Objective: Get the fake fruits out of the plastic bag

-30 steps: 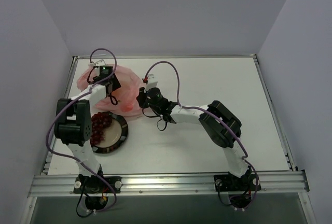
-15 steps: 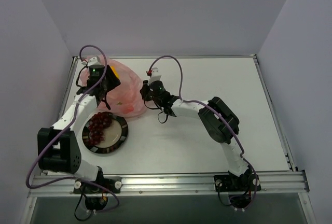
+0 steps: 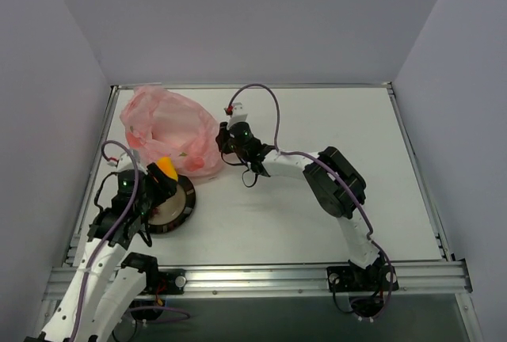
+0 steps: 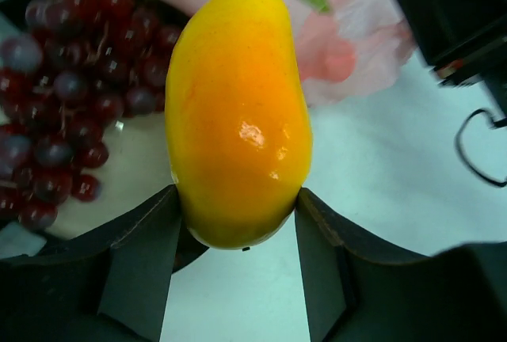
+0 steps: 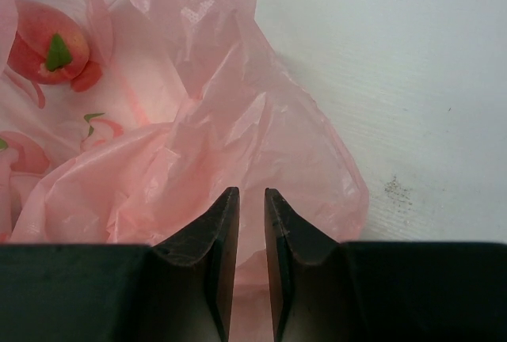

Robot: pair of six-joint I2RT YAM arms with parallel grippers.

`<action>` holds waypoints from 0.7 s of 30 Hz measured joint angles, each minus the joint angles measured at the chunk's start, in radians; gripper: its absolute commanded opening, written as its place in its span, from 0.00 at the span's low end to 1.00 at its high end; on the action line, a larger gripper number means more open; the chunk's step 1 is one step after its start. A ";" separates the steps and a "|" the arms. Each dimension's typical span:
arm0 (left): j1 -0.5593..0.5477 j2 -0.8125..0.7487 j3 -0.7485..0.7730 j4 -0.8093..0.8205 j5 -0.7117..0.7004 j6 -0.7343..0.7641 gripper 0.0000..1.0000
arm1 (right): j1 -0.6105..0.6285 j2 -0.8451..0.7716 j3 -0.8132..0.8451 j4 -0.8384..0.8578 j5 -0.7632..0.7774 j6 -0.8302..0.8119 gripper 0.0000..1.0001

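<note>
My left gripper [image 4: 238, 199] is shut on the orange-yellow mango [image 4: 238, 112] and holds it over the back rim of the plate [image 3: 181, 209]; the mango also shows in the top view [image 3: 165, 169]. The dark red grape bunch [image 4: 63, 96] lies on the plate. The pink plastic bag [image 3: 170, 124] lies crumpled behind the plate. My right gripper [image 5: 245, 193] is at the bag's right edge [image 3: 219, 142], its jaws nearly together with nothing between them. I cannot tell the peach from the peach prints on the bag.
The black-rimmed plate sits at the front left, close to the left arm. The table's raised left edge [image 3: 101, 152] and back edge [image 3: 253, 86] run close to the bag. The right arm's purple cable [image 3: 265, 112] loops above the table.
My left arm has pulled back out of the bag toward the near edge, carrying the mango to above the plate. The bag has settled. The right gripper has hardly moved.
</note>
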 measured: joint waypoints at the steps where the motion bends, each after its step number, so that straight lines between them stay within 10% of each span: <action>1: -0.007 -0.033 -0.029 -0.020 -0.005 -0.013 0.21 | -0.001 0.000 0.000 -0.001 0.000 0.000 0.17; 6: -0.021 -0.023 -0.109 -0.082 -0.033 -0.047 0.35 | -0.003 0.000 0.000 -0.020 0.000 -0.008 0.42; 12: -0.027 0.039 -0.111 -0.086 -0.076 -0.059 0.96 | -0.003 -0.020 0.011 -0.111 0.004 -0.029 0.86; 21: -0.060 -0.041 -0.086 -0.093 -0.114 -0.072 0.79 | 0.026 -0.071 0.085 -0.203 0.051 -0.053 0.85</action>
